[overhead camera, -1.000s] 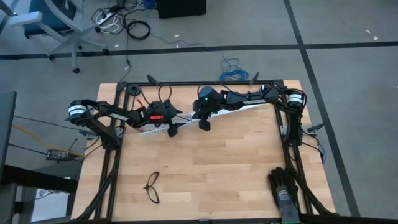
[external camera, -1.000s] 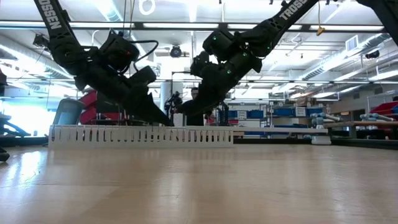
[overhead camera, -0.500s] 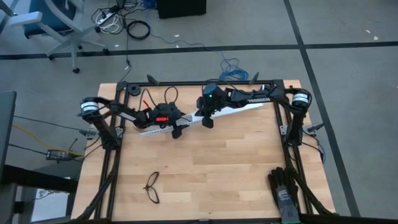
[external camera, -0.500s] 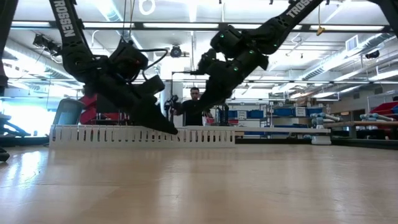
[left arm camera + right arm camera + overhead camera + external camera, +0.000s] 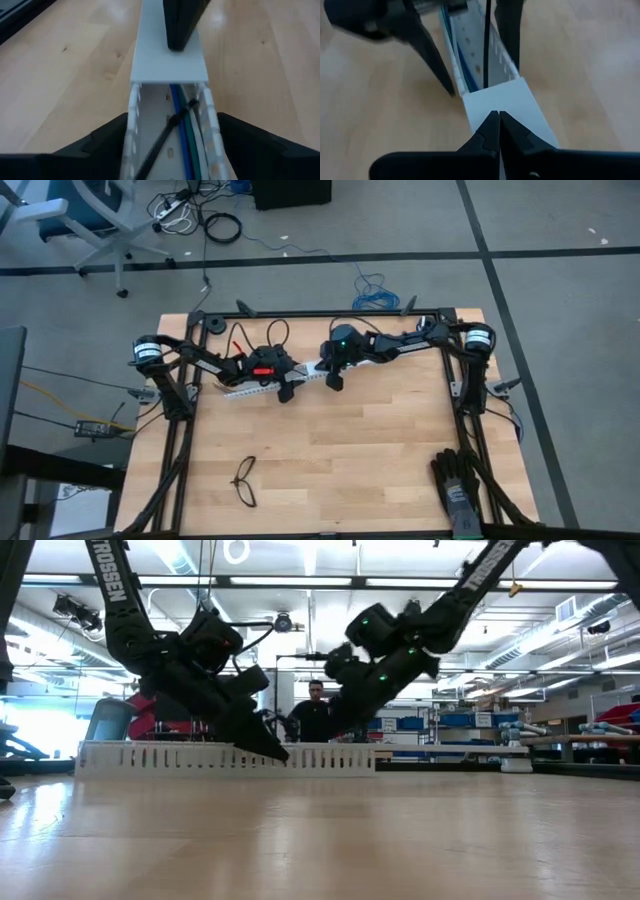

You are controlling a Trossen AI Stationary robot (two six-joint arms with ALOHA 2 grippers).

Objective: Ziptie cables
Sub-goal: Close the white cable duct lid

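Left gripper, fingers spread wide, straddles the slotted white duct holding the cables and the ziptie (hidden from overhead); beyond, the closed right gripper presses the white cover strip.

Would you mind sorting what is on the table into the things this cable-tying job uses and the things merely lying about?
In use:
- cables, lying in the white slotted duct
- ziptie, slanting across them
- white cover on the duct
- left pincer, open astride the duct
- right pincer, shut, on the cover

Lying about:
- black glasses
- black glove
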